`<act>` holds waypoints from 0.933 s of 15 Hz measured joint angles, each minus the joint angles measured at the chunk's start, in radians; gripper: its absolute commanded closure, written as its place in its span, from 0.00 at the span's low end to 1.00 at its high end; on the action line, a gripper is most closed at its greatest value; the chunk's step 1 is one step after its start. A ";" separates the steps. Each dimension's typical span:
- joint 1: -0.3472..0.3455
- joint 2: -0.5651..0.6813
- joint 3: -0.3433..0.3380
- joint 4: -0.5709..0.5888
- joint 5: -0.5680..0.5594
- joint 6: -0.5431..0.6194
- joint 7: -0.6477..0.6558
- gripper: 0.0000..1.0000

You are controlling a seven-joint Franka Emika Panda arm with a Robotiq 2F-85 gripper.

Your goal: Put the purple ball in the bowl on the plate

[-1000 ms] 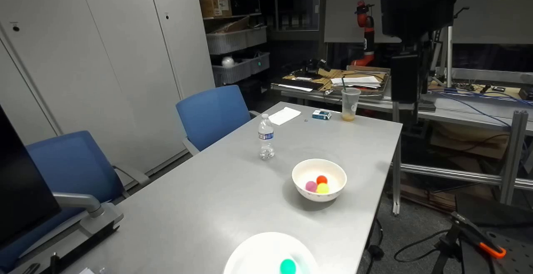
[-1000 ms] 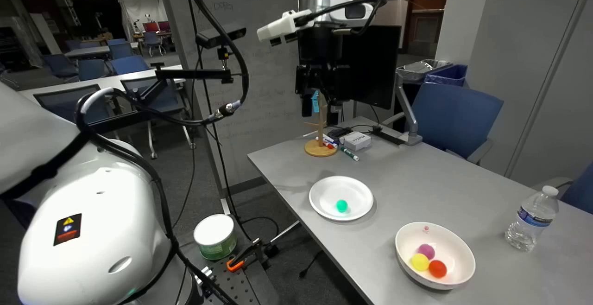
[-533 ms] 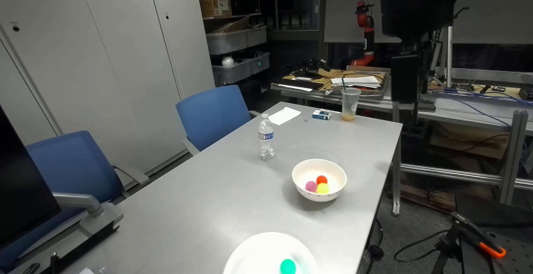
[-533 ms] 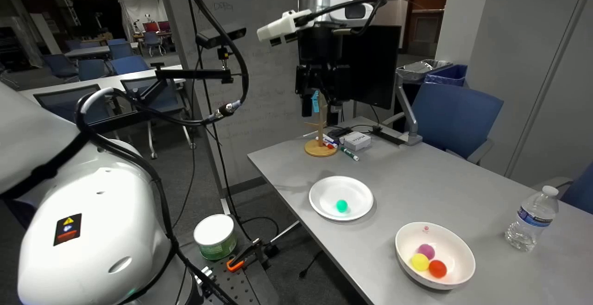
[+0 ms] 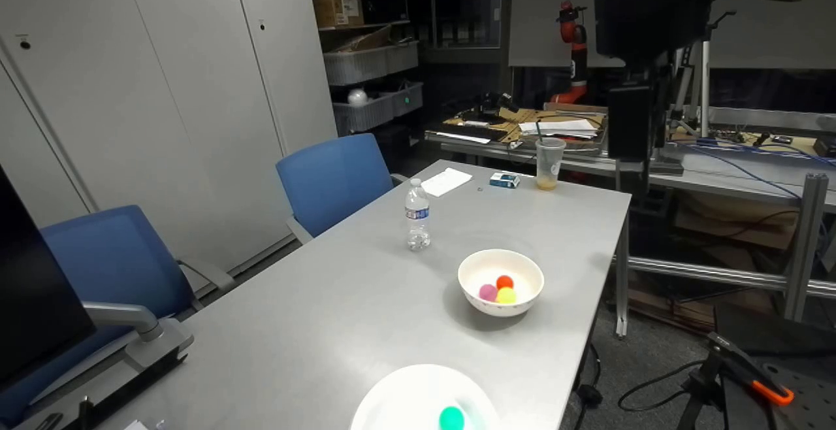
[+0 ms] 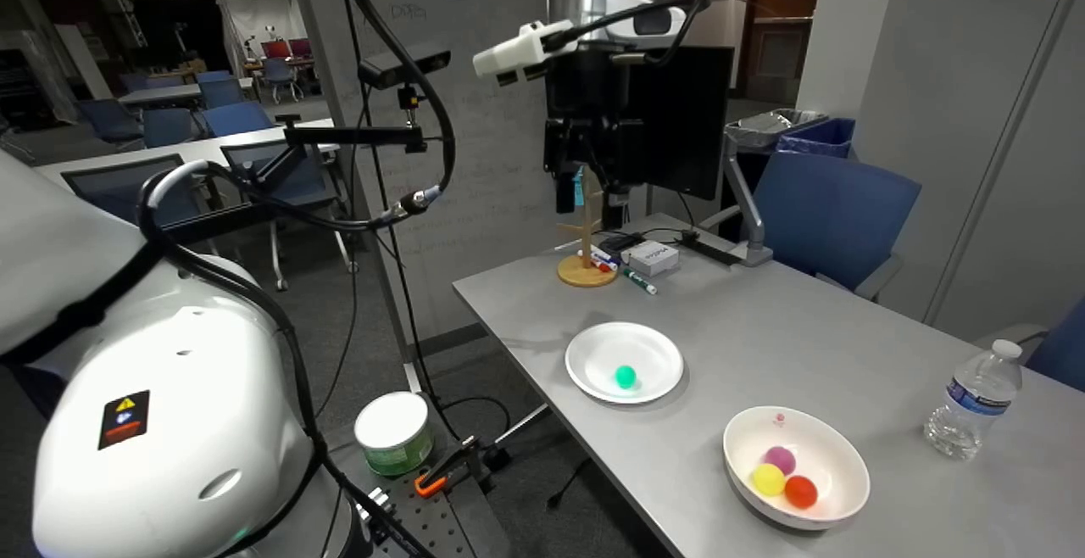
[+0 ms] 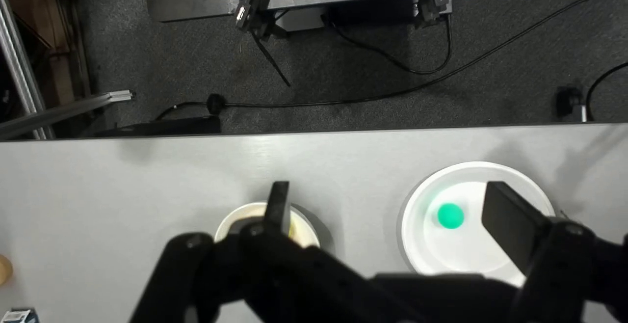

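Observation:
The purple ball (image 6: 780,460) lies in the white bowl (image 6: 835,466), touching or close to a yellow ball (image 6: 768,479) and a red ball (image 6: 801,492). The purple ball (image 5: 488,293) and the bowl (image 5: 501,310) also show in an exterior view. The flat white plate (image 6: 592,363) stands on the table beside the bowl, with a teal-green ball (image 6: 625,376) on it. My gripper (image 6: 589,206) is open and empty, high above the table. In the wrist view my gripper (image 7: 387,190) covers parts of the bowl (image 7: 308,230) and plate (image 7: 466,252); the purple ball is hidden there.
A water bottle (image 6: 975,401) stands beyond the bowl. A wooden stand (image 6: 585,271), markers (image 6: 637,281) and a small white box (image 6: 651,259) are behind the plate. A plastic cup (image 5: 548,162) stands at the table's far end. A monitor (image 6: 682,121) is behind the gripper.
My gripper has shifted very slightly, a little to the right in an exterior view, still open. The balls, bowl and plate have not moved.

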State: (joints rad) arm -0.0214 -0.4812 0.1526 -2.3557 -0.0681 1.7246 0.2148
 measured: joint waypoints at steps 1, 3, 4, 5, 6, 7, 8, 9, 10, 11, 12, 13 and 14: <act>0.000 0.000 -0.001 -0.002 0.000 0.009 0.000 0.00; 0.000 0.000 -0.002 -0.004 0.001 0.019 0.000 0.00; 0.000 0.001 -0.002 -0.004 0.001 0.019 0.000 0.00; 0.000 0.002 -0.002 -0.004 0.001 0.019 0.000 0.00; 0.000 0.002 -0.003 -0.004 0.001 0.019 0.000 0.00; 0.000 0.002 -0.003 -0.004 0.001 0.019 0.000 0.00; 0.000 0.002 -0.003 -0.004 0.001 0.019 0.000 0.00; 0.000 0.002 -0.003 -0.004 0.001 0.019 0.000 0.00; 0.000 0.002 -0.003 -0.004 0.001 0.019 0.000 0.00; 0.000 0.002 -0.003 -0.004 0.001 0.019 0.000 0.00; 0.000 0.002 -0.003 -0.004 0.001 0.019 0.000 0.00; 0.000 0.004 -0.004 -0.005 -0.001 0.021 0.001 0.00; 0.000 0.010 -0.009 -0.006 -0.004 0.028 0.001 0.00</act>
State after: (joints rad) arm -0.0215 -0.4709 0.1439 -2.3613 -0.0718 1.7523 0.2155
